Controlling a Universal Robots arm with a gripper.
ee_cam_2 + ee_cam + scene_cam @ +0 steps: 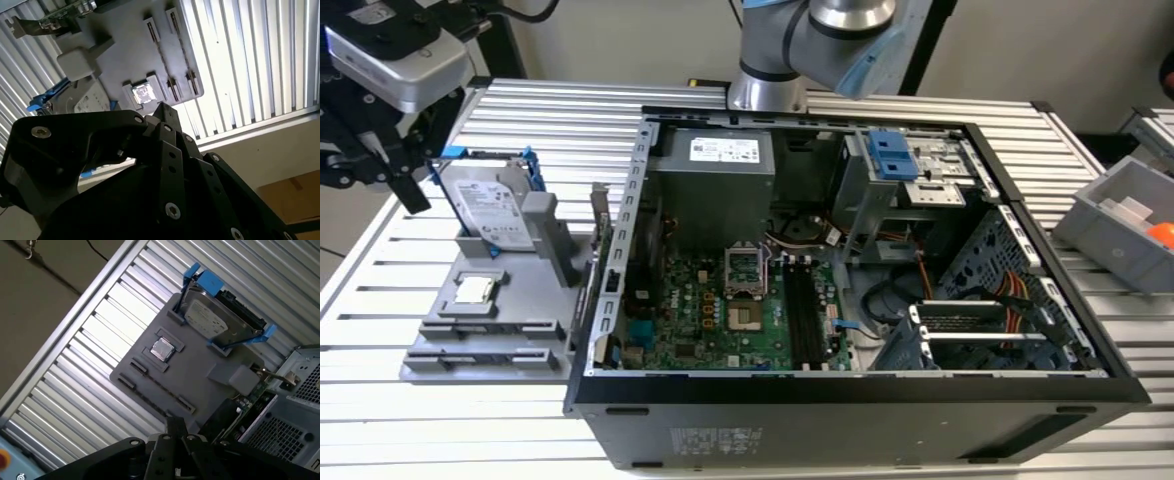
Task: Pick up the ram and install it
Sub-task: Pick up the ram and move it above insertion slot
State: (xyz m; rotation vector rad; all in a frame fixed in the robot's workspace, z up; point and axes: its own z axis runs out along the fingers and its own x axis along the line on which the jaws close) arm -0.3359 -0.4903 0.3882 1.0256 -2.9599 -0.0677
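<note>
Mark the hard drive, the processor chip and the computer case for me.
hard drive [491, 205], exterior view, its labelled face.
processor chip [162, 348], first wrist view, middle of its silver top.
computer case [854, 420], exterior view, its near outer wall.

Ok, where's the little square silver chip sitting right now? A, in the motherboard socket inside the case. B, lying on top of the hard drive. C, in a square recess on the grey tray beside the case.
C: in the exterior view the silver chip lies in a square recess of the grey tray, to the exterior view's left of the open case and below the upright hard drive.
</note>
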